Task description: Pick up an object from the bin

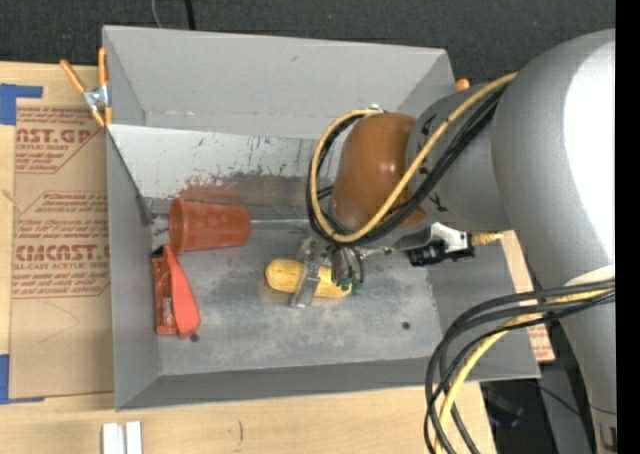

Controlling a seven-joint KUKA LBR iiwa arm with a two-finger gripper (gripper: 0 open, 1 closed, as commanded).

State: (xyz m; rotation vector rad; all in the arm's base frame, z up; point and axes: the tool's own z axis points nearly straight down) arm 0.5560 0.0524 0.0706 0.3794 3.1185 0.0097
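Grey metal bin [130, 342], few things in it, pick not finished. End effector [325, 282] is down at floor level near the middle of the bin, sitting across the middle of a yellow rounded object [284, 275]. That object lies on the bin floor, left end free and plain to see, middle tucked under the tool with the right end showing past it. Exact kind not clear, a soft lump or a toy by the look.

Progress, as a judgement: the approach and the descent look done, since the tool is at the object and in contact or as good as. Left to do: a firm grip, the lift, and getting clear of the bin walls. Yellow rounded object rests flat on the floor, so no lift yet.

End effector state: cannot tell. Orange wrist cover [372, 167] and the yellow-black cables [330, 157] hang over the tool and hide most of it, so wide or narrow is not readable, and neither is a true hold. Only safe claim is that it touches, or is just over, the object's middle.

Other things, well apart from the tool: an orange plastic cup [208, 224] on its side, up left of the yellow one near the back wall, and a red flat packet-like thing [175, 294] along the left wall, below the cup. Neither is touched.
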